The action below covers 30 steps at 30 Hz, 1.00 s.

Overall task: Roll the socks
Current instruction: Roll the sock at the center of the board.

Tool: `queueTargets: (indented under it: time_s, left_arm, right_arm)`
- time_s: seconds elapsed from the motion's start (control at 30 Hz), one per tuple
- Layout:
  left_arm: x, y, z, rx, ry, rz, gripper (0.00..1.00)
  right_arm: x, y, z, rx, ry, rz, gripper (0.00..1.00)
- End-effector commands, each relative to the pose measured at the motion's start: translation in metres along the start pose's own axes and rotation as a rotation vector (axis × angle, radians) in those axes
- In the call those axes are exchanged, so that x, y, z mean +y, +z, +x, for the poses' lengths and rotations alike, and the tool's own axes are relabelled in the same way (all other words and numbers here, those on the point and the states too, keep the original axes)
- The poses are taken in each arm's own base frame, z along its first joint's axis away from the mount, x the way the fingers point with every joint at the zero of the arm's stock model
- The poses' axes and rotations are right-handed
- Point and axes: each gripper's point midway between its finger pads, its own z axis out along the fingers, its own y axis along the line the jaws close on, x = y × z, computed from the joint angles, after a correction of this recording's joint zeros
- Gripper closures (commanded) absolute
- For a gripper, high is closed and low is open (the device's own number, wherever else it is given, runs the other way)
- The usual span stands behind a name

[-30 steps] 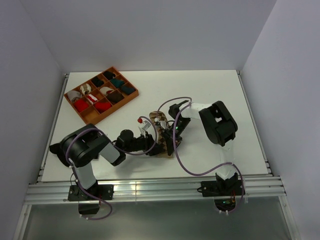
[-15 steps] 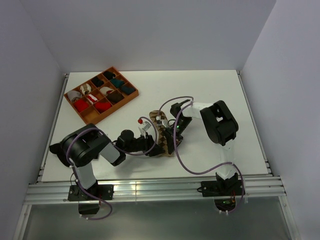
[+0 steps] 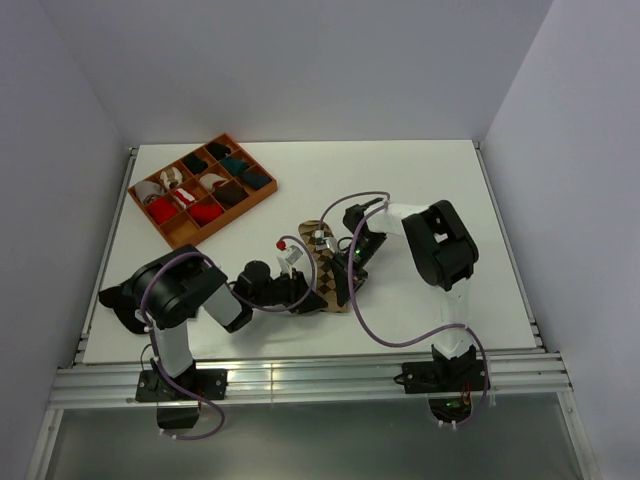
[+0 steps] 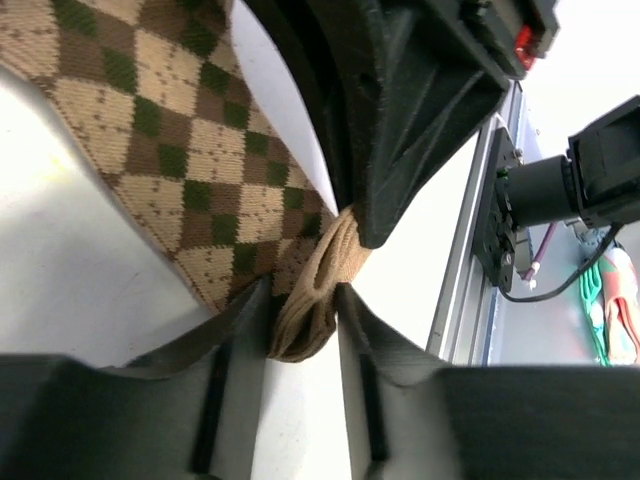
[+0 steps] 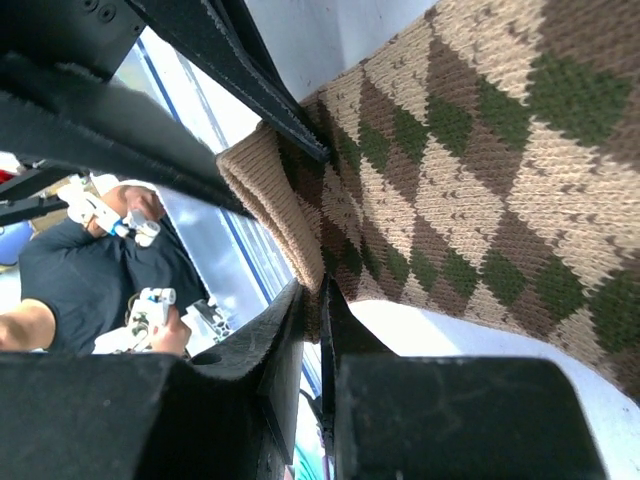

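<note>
- Argyle sock [image 4: 150, 130]: our left jaws are still closing on its bunched tan cuff [image 4: 305, 320], with both fingers touching the knit.
- Our right jaws are pinched almost together on a thin edge of the same sock, just beside the left pair. In the left wrist view, the right pair's tip meets the cuff from above.
- The rest of the sock lies flat on the white counter [image 3: 420, 180], between the two arms and near the counter's middle.
- To roll it well, we judge that one pair should anchor the fold while the other turns it over. The two pairs sit so close that they could foul each other, so we would move one at a time.
- We want the cuff tucked tight at the core, since springy knit will likely unroll if it starts loose.
- We can make out red socks here, lying in the orange tray.
- The orange compartment tray [image 3: 250, 160] of sock rolls stands well apart, at the far left.
</note>
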Motion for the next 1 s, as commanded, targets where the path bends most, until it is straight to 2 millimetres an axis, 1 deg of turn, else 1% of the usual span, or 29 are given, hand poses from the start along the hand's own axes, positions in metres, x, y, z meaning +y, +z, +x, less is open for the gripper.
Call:
queueTargets:
  time_s: [0.0,0.03,0.1,0.13,0.17,0.2,0.23,0.27,0.33,0.37,0.4,0.43,0.47,0.5,0.53,0.6,0.63,0.67,0.7,0.73,0.77,0.8,0.87,0.9,0.93,0.97]
  left_arm:
    - [0.003,0.006,-0.005,-0.009,-0.018,-0.019,0.67]
    - [0.007,0.006,-0.002,0.010,-0.044,-0.045,0.76]
    - [0.012,0.006,0.000,0.025,-0.079,-0.074,0.85]
    - [0.012,0.009,-0.003,0.027,-0.096,-0.085,0.94]
    - [0.016,0.007,0.003,0.053,-0.125,-0.111,0.97]
    - [0.018,0.007,0.003,0.051,-0.147,-0.129,1.00]
    - [0.019,0.006,0.004,0.056,-0.181,-0.151,1.00]
    - [0.022,0.004,0.009,0.080,-0.206,-0.176,1.00]
    - [0.025,0.004,0.011,0.103,-0.271,-0.218,1.00]
    - [0.024,0.004,0.014,0.125,-0.290,-0.224,1.00]
    - [0.025,0.003,0.018,0.164,-0.329,-0.251,1.00]
    - [0.027,0.003,0.020,0.181,-0.366,-0.275,1.00]
    - [0.028,0.002,0.024,0.210,-0.395,-0.294,1.00]
    - [0.027,0.002,0.026,0.246,-0.429,-0.315,1.00]
    - [0.026,0.002,0.032,0.276,-0.471,-0.320,1.00]
    - [0.023,0.002,0.037,0.328,-0.541,-0.333,1.00]
    - [0.021,0.001,0.042,0.356,-0.589,-0.330,1.00]
    - [0.020,0.003,0.040,0.361,-0.613,-0.328,1.00]
    - [0.018,0.002,0.042,0.381,-0.637,-0.327,1.00]
    - [0.020,0.000,0.049,0.413,-0.679,-0.349,1.00]
    - [0.019,-0.002,0.049,0.427,-0.702,-0.347,1.00]
    - [0.019,-0.001,0.047,0.428,-0.722,-0.351,1.00]
    - [0.017,-0.005,0.050,0.452,-0.757,-0.365,1.00]
    - [0.017,-0.005,0.049,0.455,-0.774,-0.373,1.00]
    - [0.017,-0.006,0.050,0.461,-0.790,-0.376,1.00]
    - [0.016,-0.006,0.051,0.469,-0.804,-0.374,1.00]
  right_arm:
    - [0.007,-0.011,-0.009,-0.050,-0.039,0.018,0.86]
    - [0.005,-0.013,-0.009,-0.052,-0.034,0.046,0.86]
    - [-0.001,-0.013,-0.010,-0.065,-0.041,0.081,0.85]
    - [-0.003,-0.014,-0.010,-0.070,-0.037,0.098,0.84]
    - [-0.005,-0.016,-0.012,-0.080,-0.050,0.128,0.83]
    - [-0.007,-0.017,-0.013,-0.085,-0.057,0.148,0.80]
    - [-0.008,-0.019,-0.014,-0.095,-0.054,0.165,0.76]
    - [-0.011,-0.024,-0.018,-0.121,-0.084,0.218,0.67]
    - [-0.013,-0.031,-0.022,-0.155,-0.102,0.274,0.60]
    - [-0.008,-0.042,-0.026,-0.189,-0.140,0.313,0.56]
    - [-0.013,-0.049,-0.030,-0.211,-0.165,0.377,0.50]
    - [-0.013,-0.056,-0.032,-0.232,-0.193,0.419,0.47]
    - [-0.007,-0.069,-0.038,-0.285,-0.253,0.470,0.46]
    - [-0.009,-0.079,-0.040,-0.307,-0.279,0.531,0.44]
    - [0.001,-0.091,-0.042,-0.346,-0.343,0.564,0.44]
    - [0.006,-0.100,-0.043,-0.385,-0.413,0.606,0.44]
    - [0.015,-0.109,-0.045,-0.415,-0.481,0.640,0.44]
    - [0.015,-0.109,-0.041,-0.417,-0.519,0.654,0.44]
    - [0.018,-0.110,-0.040,-0.426,-0.556,0.671,0.44]
    - [0.025,-0.115,-0.039,-0.445,-0.623,0.700,0.44]
    - [0.023,-0.105,-0.032,-0.430,-0.664,0.704,0.44]
    - [0.023,-0.102,-0.028,-0.422,-0.722,0.723,0.44]
    - [0.018,-0.092,-0.016,-0.427,-0.808,0.787,0.43]
    - [0.029,-0.088,-0.014,-0.434,-0.907,0.817,0.43]
    - [0.026,-0.085,-0.012,-0.431,-0.938,0.863,0.42]
    - [0.023,-0.067,-0.006,-0.414,-0.996,0.863,0.41]
